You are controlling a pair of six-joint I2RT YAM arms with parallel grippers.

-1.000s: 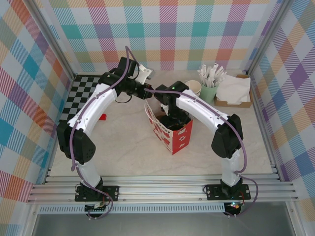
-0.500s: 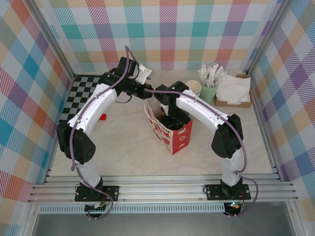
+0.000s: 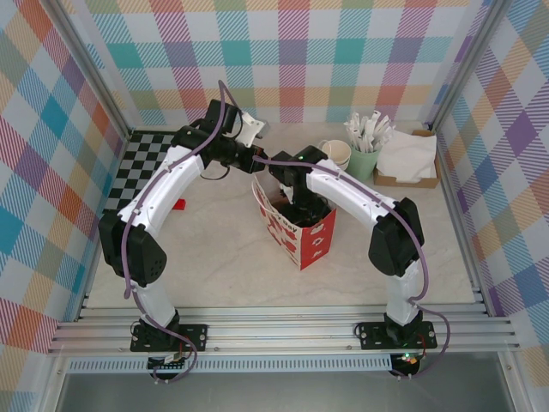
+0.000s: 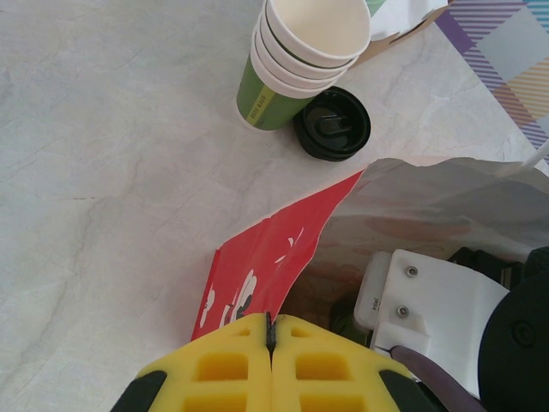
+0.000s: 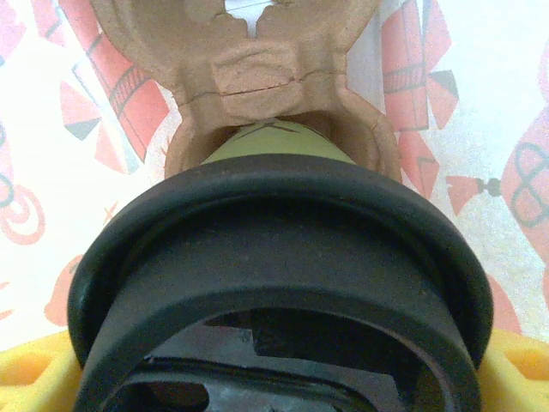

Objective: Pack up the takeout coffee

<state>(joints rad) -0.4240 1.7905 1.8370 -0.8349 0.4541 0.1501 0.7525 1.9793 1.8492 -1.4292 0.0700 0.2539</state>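
Top external view: the pale marbled table (image 3: 214,257) carries a red-and-white paper bag (image 3: 310,242) standing upright near its middle, mouth open. The left arm bends in from the left to the bag's far rim. The right arm comes in from the right and dips into the mouth.

In the right wrist view the bag's inner walls are white with red prints. A brown moulded-pulp carrier (image 5: 257,73) lies at the bottom of the bag. The coffee (image 5: 274,257) is inside the bag, directly over one carrier pocket. Its round black lid has a thick raised rim and a sunken top. Below the lid shows a strip of olive-green paper wall narrowing toward the pocket. Whether the base sits fully in the pocket cannot be told. The right claw (image 5: 276,378) is grasping the coffee at the lid, with a yellow finger (image 5: 34,369) on either side.

In the left wrist view the left claw (image 4: 271,339) is clenched on the bag's red rim, its yellow fingers pressed together over the paper edge. On the table beyond the bag, far and to the right, stands a stack of green cups (image 4: 296,60) with white insides. A loose black lid (image 4: 333,124) lies just beside the stack's base
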